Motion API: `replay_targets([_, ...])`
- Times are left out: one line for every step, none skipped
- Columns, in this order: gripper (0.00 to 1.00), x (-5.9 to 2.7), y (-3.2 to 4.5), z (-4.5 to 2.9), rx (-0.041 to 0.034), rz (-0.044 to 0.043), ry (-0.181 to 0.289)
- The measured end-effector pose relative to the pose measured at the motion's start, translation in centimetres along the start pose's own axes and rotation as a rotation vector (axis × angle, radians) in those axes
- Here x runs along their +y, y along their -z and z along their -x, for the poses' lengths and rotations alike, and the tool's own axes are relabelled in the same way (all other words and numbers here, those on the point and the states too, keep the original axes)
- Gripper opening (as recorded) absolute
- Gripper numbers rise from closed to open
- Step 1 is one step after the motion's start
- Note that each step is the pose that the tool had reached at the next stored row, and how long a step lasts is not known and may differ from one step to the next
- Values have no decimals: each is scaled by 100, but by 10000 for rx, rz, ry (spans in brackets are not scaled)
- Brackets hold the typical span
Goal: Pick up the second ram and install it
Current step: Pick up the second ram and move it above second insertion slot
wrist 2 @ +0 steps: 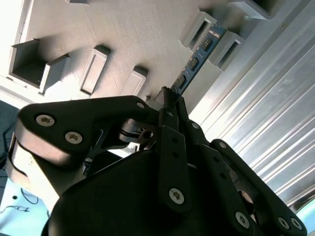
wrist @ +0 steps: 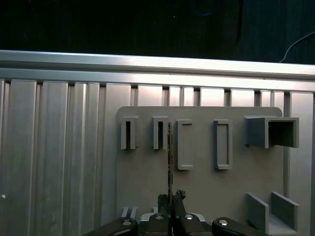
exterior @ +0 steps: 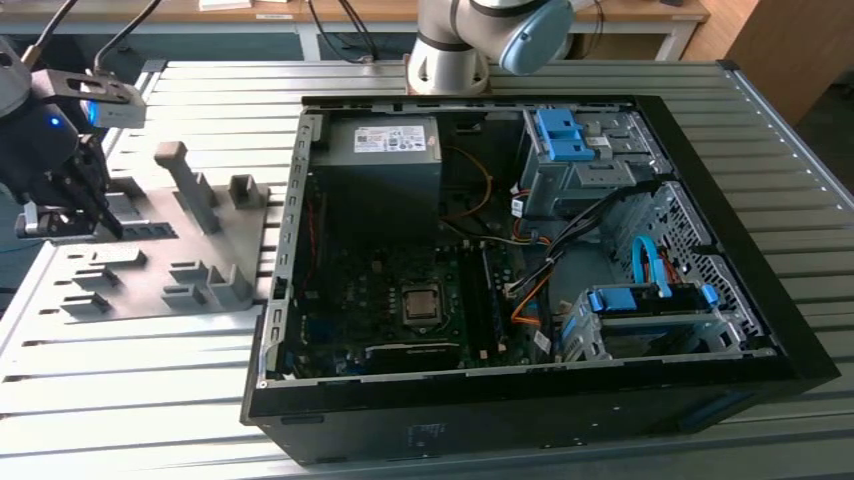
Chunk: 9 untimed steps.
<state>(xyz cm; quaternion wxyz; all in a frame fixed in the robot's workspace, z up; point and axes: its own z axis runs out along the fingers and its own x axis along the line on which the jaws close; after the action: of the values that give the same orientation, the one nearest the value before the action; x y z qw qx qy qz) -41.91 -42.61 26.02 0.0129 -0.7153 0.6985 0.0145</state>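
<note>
Gripper (wrist: 170, 199) is seen pinched narrow around the middle of the second ram (wrist 2: 197, 59), which is held above the grey fixture plate (exterior: 150, 248); installation in the open computer case (exterior: 534, 405), well apart, is judged not yet begun.

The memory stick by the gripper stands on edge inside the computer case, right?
No: the memory stick by the gripper is held on edge above the grey fixture plate, as the second wrist view shows.
</note>
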Motion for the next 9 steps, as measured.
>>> replay_targets([14, 0, 8, 1, 0, 1, 0])
replay_targets([14, 0, 16, 1, -1, 1, 0])
replay_targets([14, 0, 22, 1, -2, 1, 0])
replay_targets([14, 0, 29, 1, -2, 1, 0])
replay_targets([14, 0, 36, 1, -2, 1, 0])
replay_targets([14, 0, 43, 2, -2, 0, -1])
replay_targets([14, 0, 46, 2, -3, -1, 0])
replay_targets([14, -1, 51, 4, -2, 0, 1])
replay_targets([14, -1, 55, 6, -2, 1, 1])
